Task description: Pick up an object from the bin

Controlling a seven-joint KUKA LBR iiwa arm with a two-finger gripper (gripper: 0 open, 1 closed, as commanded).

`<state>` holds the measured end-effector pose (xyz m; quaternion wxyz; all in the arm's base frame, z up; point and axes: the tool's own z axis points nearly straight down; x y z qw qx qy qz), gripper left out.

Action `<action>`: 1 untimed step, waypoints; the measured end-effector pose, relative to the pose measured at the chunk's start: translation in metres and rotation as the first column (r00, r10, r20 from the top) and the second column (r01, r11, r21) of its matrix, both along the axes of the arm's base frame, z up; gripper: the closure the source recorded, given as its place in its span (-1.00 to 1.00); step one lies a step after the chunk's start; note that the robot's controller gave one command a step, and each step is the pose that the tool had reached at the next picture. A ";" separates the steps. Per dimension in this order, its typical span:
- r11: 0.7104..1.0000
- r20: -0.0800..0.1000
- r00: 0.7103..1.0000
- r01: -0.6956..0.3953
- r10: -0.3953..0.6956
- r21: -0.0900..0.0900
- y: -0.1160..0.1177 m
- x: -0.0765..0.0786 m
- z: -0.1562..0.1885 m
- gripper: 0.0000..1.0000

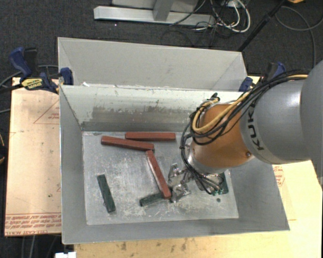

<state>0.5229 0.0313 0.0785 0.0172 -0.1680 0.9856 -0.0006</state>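
Note:
My gripper (176, 189) is low over the bin floor, right of centre near the front. Its fingertips sit at the lower end of a reddish-brown stick (157, 173) that runs diagonally up to the left. A short dark green stick (154, 200) lies just left of and below the fingertips, touching that red stick's end. Whether either stick is between the fingers is hidden by the metal fingers and cables. A green thing (221, 188) peeks out under the wrist on the right.
Two more reddish-brown sticks (127, 143) (150, 135) lie toward the back of the bin floor. A dark green stick (106, 192) lies alone at the front left. The arm with its orange cover and cables hangs over the bin's right half.

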 end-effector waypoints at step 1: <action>1.000 0.000 1.000 0.000 0.000 0.000 0.000 0.000 0.000 1.00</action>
